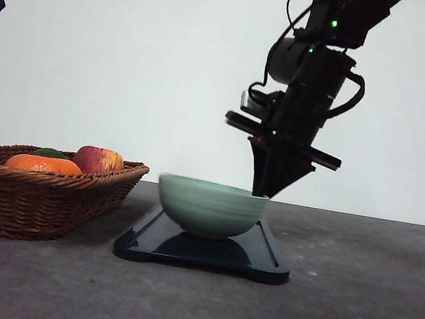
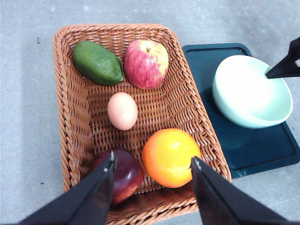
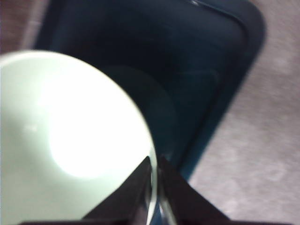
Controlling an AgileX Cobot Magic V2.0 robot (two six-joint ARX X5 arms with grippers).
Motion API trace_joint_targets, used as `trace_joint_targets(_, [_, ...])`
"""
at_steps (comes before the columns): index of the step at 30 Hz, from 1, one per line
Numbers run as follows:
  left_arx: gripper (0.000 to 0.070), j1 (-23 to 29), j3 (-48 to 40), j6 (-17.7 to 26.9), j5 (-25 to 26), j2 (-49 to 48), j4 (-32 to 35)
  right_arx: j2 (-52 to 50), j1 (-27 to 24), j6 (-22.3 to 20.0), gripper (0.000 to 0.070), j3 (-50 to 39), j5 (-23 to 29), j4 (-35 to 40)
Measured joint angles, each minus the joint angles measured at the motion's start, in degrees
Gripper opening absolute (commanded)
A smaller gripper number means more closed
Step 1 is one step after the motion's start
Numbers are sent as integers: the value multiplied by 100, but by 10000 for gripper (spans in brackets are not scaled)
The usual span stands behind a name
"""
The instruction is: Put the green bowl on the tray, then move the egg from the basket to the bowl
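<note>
In the front view the basket [image 1: 36, 200] ran off the left edge, and its near wall hid the egg and all but the tops of the orange [image 1: 43, 164], the apple [image 1: 98, 160] and the avocado [image 1: 50, 153]. The right claw [image 1: 261, 191] had its tips sunk behind the green bowl [image 1: 210, 207], whose foot hid the middle of the tray [image 1: 265, 259]. The right wrist view was blurred, the bowl's inside [image 3: 70, 140] washed out by glare and cut off at the frame edges; in the left wrist view the left claw [image 2: 152, 165] hid part of the dark red fruit [image 2: 124, 172].

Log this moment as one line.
pale green ceramic bowl: on dark tray | right gripper: pinching rim | egg: in wicker basket
</note>
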Motion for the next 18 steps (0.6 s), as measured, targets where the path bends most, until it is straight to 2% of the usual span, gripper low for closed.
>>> trace_joint_targets(6, [315,0,0,0,0,0,-4,15,-4,2,36,11,-2,-9])
trace_joint_targets(9, [315,0,0,0,0,0,-9,15,-2,2,187,20,-4,-126])
trace_joint_targets(11, [315,0,0,0,1,0,-8,14,-2,5,262,20,-4,-172])
trace_joint_targets(18, [315,0,0,0,0,0,-13,-296,-2,0,273,20,-2,-216])
